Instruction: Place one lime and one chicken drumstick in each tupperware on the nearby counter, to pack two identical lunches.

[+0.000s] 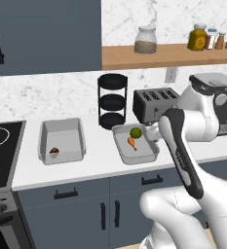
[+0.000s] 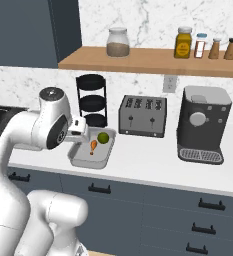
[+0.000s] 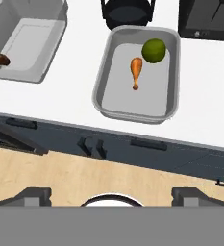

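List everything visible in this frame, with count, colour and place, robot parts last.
light-grey rectangular tupperware: two, on the white counter; left one, right one.
green lime: one, in right tupperware.
orange chicken drumstick: two; one in right tupperware beside lime, one in left.
dark slotted toaster: one, back of counter.
black three-tier rack: one, behind tupperware.
grey coffee machine: one, counter right.
glass jar: one, wooden shelf.
spice bottles: four, shelf right.
black stovetop: far left.
gripper: jaws open, empty, held out over the floor in front of the counter.

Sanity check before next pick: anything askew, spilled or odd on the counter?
Nothing spilled or tipped. The right light-grey rectangular tupperware holds a green lime and an orange chicken drumstick. The left light-grey tupperware holds just a brown drumstick at its edge, no lime.
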